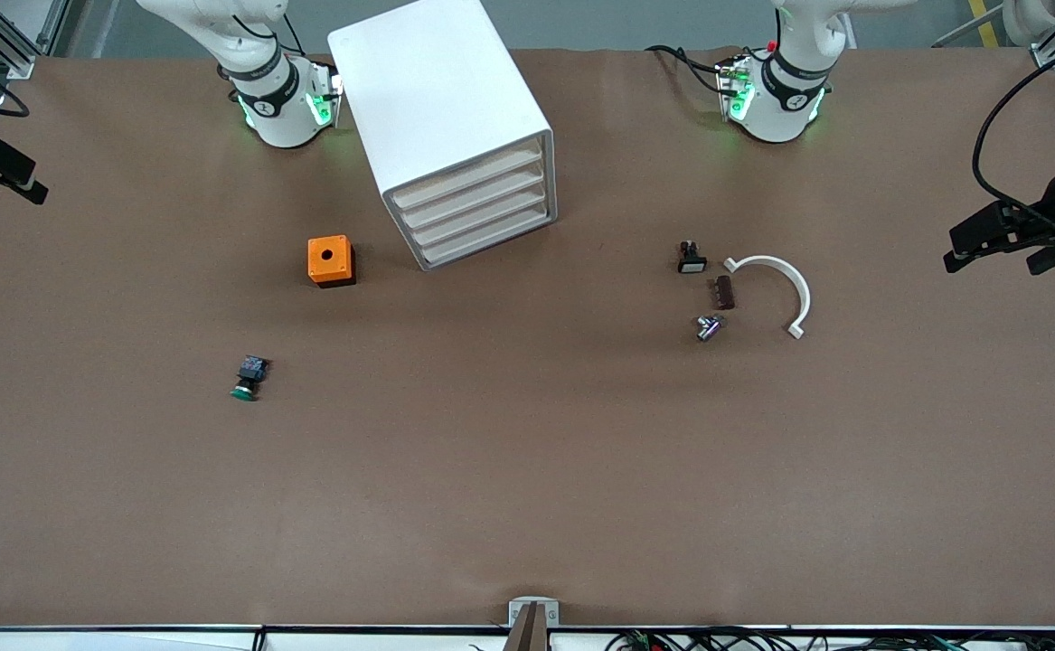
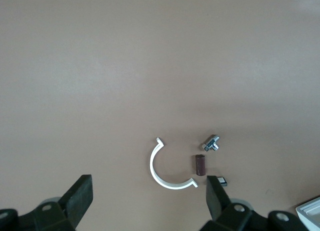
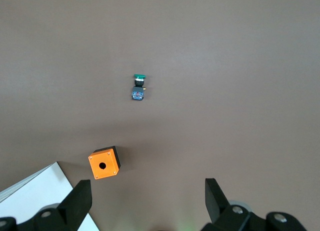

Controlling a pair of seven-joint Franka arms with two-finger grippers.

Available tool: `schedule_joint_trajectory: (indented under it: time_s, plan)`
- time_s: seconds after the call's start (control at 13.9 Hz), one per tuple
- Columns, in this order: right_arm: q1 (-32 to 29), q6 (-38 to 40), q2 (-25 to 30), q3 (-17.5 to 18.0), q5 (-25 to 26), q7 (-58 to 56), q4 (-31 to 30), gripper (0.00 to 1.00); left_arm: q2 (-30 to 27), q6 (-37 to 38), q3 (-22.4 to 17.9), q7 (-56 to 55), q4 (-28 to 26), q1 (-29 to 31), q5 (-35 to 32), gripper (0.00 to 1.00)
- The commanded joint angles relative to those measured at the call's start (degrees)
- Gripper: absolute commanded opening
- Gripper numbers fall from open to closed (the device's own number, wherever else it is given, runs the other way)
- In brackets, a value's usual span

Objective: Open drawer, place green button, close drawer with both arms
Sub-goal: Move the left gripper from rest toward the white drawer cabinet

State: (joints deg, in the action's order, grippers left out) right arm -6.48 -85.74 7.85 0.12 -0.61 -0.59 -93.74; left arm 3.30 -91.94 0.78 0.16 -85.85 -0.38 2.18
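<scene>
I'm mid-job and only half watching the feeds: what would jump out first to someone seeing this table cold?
The white cabinet between the two arm bases dominates, all four drawers shut, including the lowest drawer. Beside it, toward the right arm's end, sits a bright orange cube; the green-capped button lies alone nearer the front camera. Both the left gripper and the right gripper hang open and empty above the table.

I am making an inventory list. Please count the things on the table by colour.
White: 2, cabinet, curved clip
Orange: 1, cube
Green-capped: 1, button
Black, white-capped: 1, button
Brown: 1, small block
Silver: 1, metal part
Total: 7
</scene>
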Motion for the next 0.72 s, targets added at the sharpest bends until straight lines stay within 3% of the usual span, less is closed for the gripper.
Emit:
schedule_joint_trajectory:
  time_s: [0.0,0.65]
  plan:
    - [-0.12,-0.3,1.2,0.23,0.7,-0.03,-1.18,1.0,0.48,0.36,0.36,-0.34,1.04,0.11,-0.87,1.0]
    - [-0.11,-0.65,1.12,0.23,0.88,-0.12,-0.57,1.0,1.96,2.45,0.27,0.19,0.78,0.82,-0.43,1.0]
